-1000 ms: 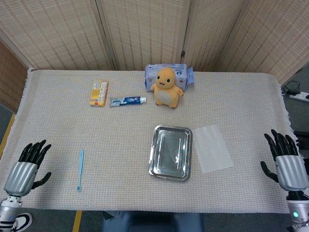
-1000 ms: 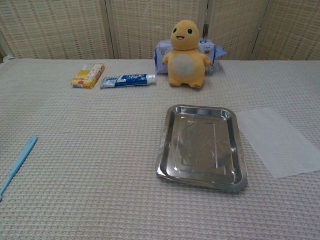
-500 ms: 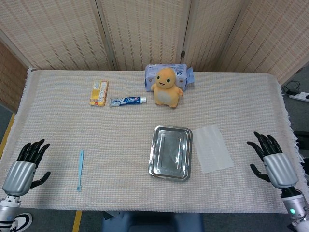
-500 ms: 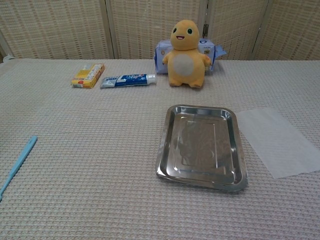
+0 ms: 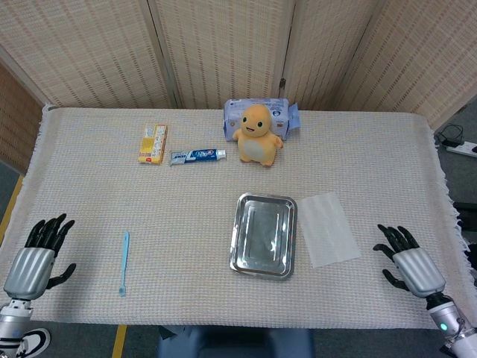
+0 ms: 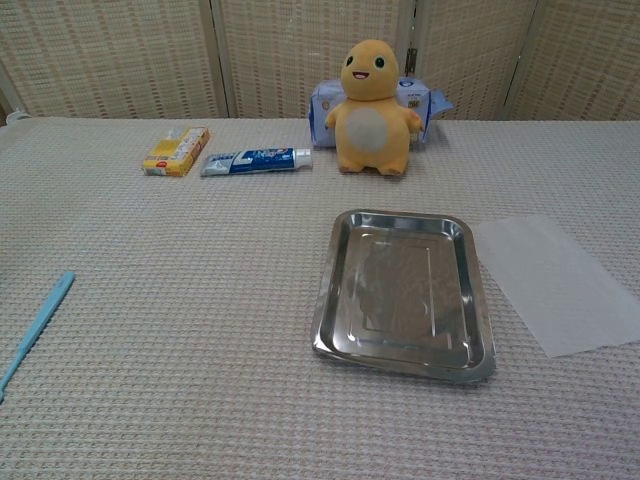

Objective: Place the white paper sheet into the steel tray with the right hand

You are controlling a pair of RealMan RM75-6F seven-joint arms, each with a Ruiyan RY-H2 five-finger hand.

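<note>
The white paper sheet [image 5: 328,228] [image 6: 557,281] lies flat on the tablecloth just right of the steel tray [image 5: 262,236] [image 6: 404,292], which holds nothing. My right hand [image 5: 407,265] hovers over the table's front right, a short way right of the sheet, fingers spread and holding nothing. Over at the front left corner, my left hand [image 5: 36,256] is also spread and holds nothing. Neither hand shows in the chest view.
A light blue toothbrush [image 5: 124,262] [image 6: 33,334] lies at the front left. Along the back stand a yellow plush toy [image 5: 257,134] [image 6: 372,94], a blue wipes pack [image 5: 279,114], a toothpaste tube [image 5: 197,155] and a yellow box [image 5: 152,142].
My right hand has moved left and down toward the paper sheet. The left hand has shifted only slightly. Objects on the table are unmoved.
</note>
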